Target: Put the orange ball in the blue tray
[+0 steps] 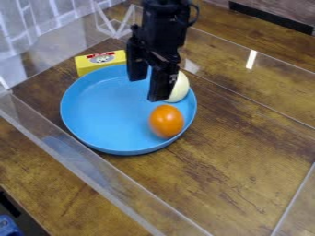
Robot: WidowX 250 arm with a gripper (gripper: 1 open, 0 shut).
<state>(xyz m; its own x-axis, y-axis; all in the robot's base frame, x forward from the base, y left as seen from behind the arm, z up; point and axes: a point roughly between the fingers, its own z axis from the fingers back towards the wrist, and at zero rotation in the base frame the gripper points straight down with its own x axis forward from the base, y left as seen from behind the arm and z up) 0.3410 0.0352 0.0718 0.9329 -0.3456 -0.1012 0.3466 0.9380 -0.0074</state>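
The orange ball [167,121] lies inside the blue tray [99,115], near its right rim and free of any grip. My black gripper [149,77] hangs pointing down above the tray's far part, up and left of the ball. Its fingers stand open with nothing between them. The round sky-blue tray rests on the wooden table, with its far rim partly hidden behind the gripper.
A cream-white egg-shaped object [180,88] sits at the tray's far right rim, just behind the gripper. A yellow rectangular block [99,62] lies on the table beyond the tray to the left. Clear plastic walls run along the left and front.
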